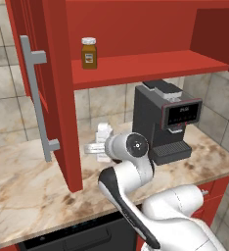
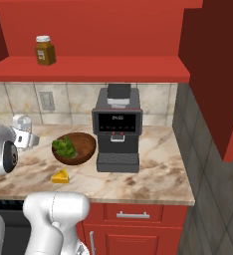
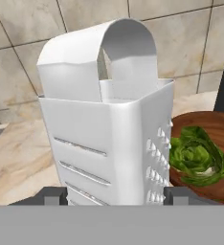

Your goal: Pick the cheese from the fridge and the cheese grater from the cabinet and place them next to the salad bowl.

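Left base view: one open red cabinet (image 1: 136, 63) with one grey bar handle (image 1: 37, 93) on its door, one brown jar (image 1: 89, 53) alone on the shelf. One black coffee machine (image 1: 165, 122) on the marble counter (image 1: 28, 186). One white grater (image 1: 104, 135) just beyond the arm's wrist, partly hidden.

Right base view: same single jar, same single coffee machine. One brown salad bowl (image 2: 74, 148) with greens, touching or just beside the machine's left side. One yellow cheese wedge (image 2: 60, 176) on the counter just in front of the bowl. Grater at the left edge, mostly hidden behind the arm.

Hand view: one grater (image 3: 109, 134), upright, close up, standing between the two dark fingertips (image 3: 181, 195) of the claw (image 3: 115, 196). Jaws wide, one tip at each lower side of the grater; contact not clear enough to call. Salad bowl just to its right.
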